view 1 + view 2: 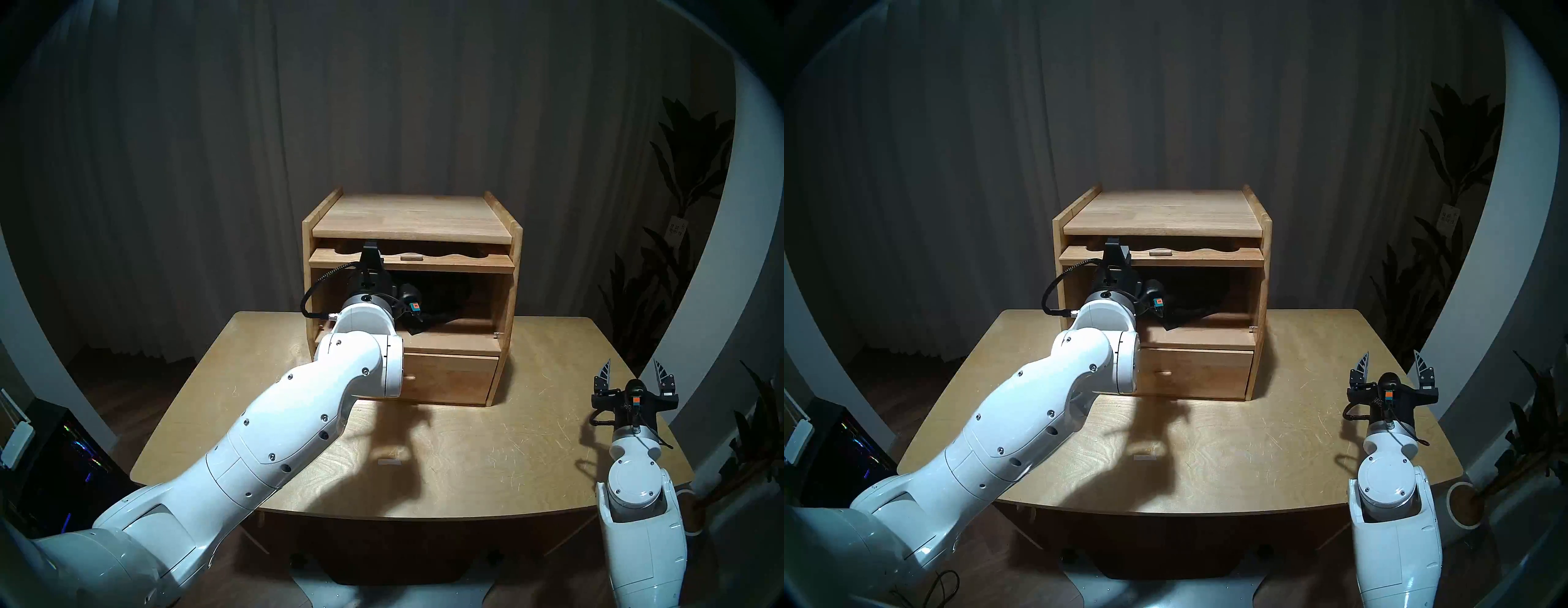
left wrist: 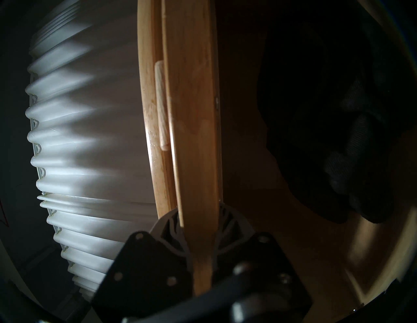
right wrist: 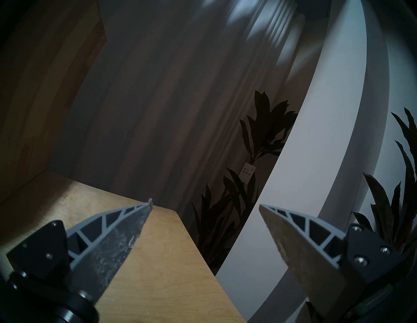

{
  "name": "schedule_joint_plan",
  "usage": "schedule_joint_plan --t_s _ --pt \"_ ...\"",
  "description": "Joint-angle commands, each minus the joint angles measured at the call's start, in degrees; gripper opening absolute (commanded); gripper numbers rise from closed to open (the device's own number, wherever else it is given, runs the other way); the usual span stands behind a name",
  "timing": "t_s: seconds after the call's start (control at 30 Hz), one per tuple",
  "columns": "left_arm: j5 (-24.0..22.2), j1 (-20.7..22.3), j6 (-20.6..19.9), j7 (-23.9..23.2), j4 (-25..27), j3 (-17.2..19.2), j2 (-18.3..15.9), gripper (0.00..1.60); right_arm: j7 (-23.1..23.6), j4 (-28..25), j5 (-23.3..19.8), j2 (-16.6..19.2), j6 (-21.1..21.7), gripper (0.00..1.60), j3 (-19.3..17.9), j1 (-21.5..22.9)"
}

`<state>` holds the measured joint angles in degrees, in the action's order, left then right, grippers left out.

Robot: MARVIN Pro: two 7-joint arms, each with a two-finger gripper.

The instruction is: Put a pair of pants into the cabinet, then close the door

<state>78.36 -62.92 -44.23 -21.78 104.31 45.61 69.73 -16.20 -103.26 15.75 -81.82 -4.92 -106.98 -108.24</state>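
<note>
Pants, a soft black-charcoal fabric pair of pants (image 1: pixel 1191 303), lie bunched inside the large upper compartment of the boxy light-wood tabletop cabinet (image 1: pixel 507 297), with one limp corner lying just short of the compartment's front lip at about 6 o'clock of the heap. Being light and floppy, the pair of pants will crumple rather than slide if nudged, so that corner is best pushed inward from its front edge.

The light-wood door with a wavy-edged window and small wooden knob (image 1: pixel 449 262) lies flipped up and flat just under the cabinet's top board, knob (image 1: pixel 410 256) at the panel's middle. The left gripper (image 2: pixel 199 227) is clamped on the door's front edge toward the 9 o'clock end, one finger on each face of the board; in the wrist view the knob sits farther along the same edge. The panel is stiff and looks fairly light, though how freely it slides or swings cannot be judged from here. An edge pinch will probably do to draw it out and down.

The right gripper (image 1: pixel 633 373) hovers with fingers spread apart and empty over the pale wooden table (image 1: pixel 530 446), at about 4 o'clock of the cabinet, well apart from it.
</note>
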Motion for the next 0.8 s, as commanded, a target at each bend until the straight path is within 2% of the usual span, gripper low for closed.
schedule_joint_plan --t_s 0.0,0.2,0.3,0.53,0.77 --pt "1.96 -2.91 -3.12 -1.91 5.94 -1.15 -1.13 0.0 -0.05 -1.38 0.16 0.2 0.54 1.6 -0.14 0.51" --pt "5.23 -3.72 -6.48 -4.39 9.53 -1.66 -3.39 0.0 -0.01 -1.01 0.11 0.12 0.36 1.6 -0.19 0.06" --pt "6.05 -3.28 -7.13 -5.84 9.66 -1.49 -3.98 0.0 0.08 -0.9 0.06 0.09 0.41 1.6 -0.22 0.06" --pt "8.99 -4.56 -9.42 -7.37 13.8 -1.32 -6.11 0.0 0.09 -1.05 0.07 -0.13 0.31 1.6 -0.24 -0.32" --pt "10.52 -4.61 -9.68 -8.63 16.46 -1.44 -6.86 0.0 0.29 -0.65 0.06 -0.01 -0.01 1.6 -0.18 -0.16"
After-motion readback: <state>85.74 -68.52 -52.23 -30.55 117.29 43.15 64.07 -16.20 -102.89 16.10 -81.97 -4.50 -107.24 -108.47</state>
